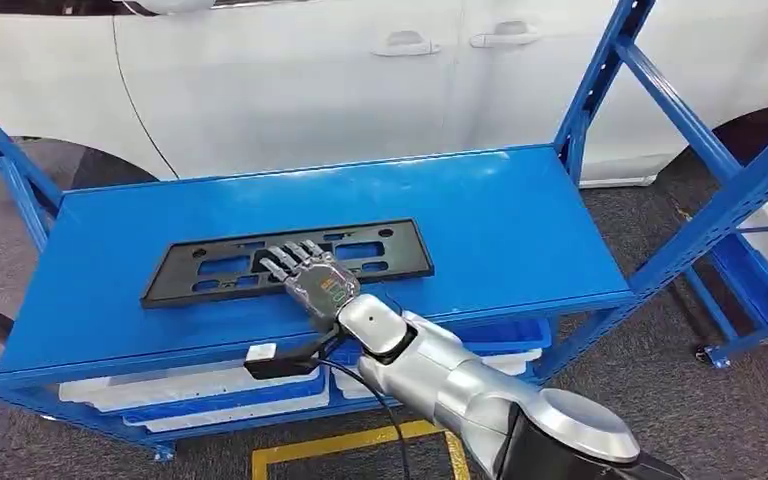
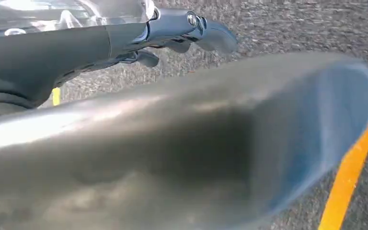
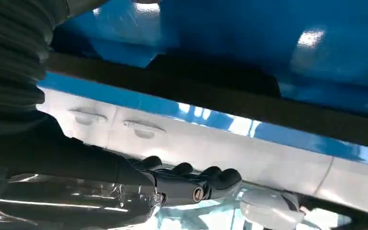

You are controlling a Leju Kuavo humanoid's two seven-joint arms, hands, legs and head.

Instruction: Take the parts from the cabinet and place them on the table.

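While your right hand (image 1: 305,272) hovers, fingers spread, above the black plate frame (image 1: 210,268), white bins (image 1: 190,388) sit below it under the blue shelf (image 1: 520,230); left hand's state is unclear.

Bright even light, glare on the blue shelf (image 1: 520,215), wrist views blurred, close parts unfocused

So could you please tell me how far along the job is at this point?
Done: the black licence plate frame lies flat on the blue table top. In hand: the right hand hovers above it, fingers extended. Left: moving the hand clear; whether more parts remain is unclear.
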